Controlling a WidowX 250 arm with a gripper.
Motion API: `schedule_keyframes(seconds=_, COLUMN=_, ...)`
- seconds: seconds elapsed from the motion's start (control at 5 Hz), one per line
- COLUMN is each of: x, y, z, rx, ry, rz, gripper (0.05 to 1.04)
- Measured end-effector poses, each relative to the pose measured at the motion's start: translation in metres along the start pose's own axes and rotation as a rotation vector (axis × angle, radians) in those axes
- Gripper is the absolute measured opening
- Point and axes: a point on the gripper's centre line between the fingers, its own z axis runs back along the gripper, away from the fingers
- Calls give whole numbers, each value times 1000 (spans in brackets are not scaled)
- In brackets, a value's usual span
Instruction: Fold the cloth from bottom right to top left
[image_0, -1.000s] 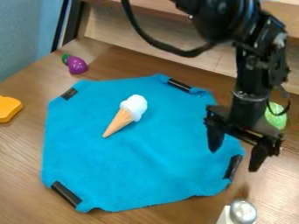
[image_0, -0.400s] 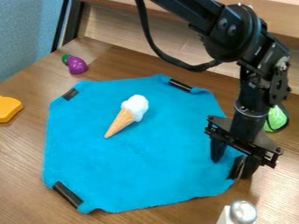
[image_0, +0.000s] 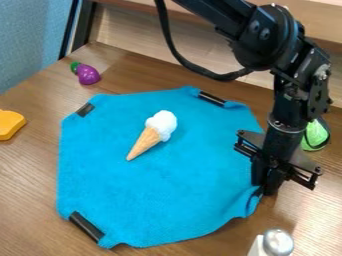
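Note:
The blue cloth (image_0: 160, 190) lies spread on the wooden table, with black clips at its corners. My gripper (image_0: 266, 192) is down at the cloth's lower right corner, its fingers close together on that corner. The cloth bunches up beside the fingertips, and the clip there is mostly hidden behind them. A toy ice cream cone (image_0: 153, 133) rests on the cloth above its middle, white top to the upper right.
A purple toy eggplant (image_0: 87, 74) sits at the upper left, and a yellow object (image_0: 10, 124) at the left edge. A green object (image_0: 315, 135) is behind the arm. A silver-topped shaker (image_0: 277, 243) stands at the lower right.
My gripper came down to the lower right corner and its fingers closed on it. The cloth, with the cone on it, shifted slightly to the right, and its corner became wrinkled.

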Motion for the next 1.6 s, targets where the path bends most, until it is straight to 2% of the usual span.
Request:
schedule_keyframes(seconds=0.2, x=-3, y=0, z=2, rx=-18, ry=15, rz=-1, gripper=76)
schedule_keyframes(seconds=0.4, x=-2, y=16, z=33, rx=-60, ry=-4, rz=12, gripper=66)
schedule_keyframes(seconds=0.6, x=2, y=50, z=62, rx=-89, ry=-37, rz=62, gripper=64)
schedule_keyframes(seconds=0.8, x=0, y=75, z=79, rx=-101, ry=-51, rz=87, gripper=63)
schedule_keyframes(seconds=1.0, x=-5, y=121, z=88, rx=-76, ry=-52, rz=170, gripper=63)
schedule_keyframes(seconds=1.2, x=-10, y=147, z=91, rx=-69, ry=-33, rz=200, gripper=63)
schedule_keyframes(seconds=1.4, x=-20, y=190, z=94, rx=-57, ry=-29, rz=290, gripper=63)
schedule_keyframes(seconds=1.6, x=-22, y=205, z=98, rx=-62, ry=-38, rz=296, gripper=63)
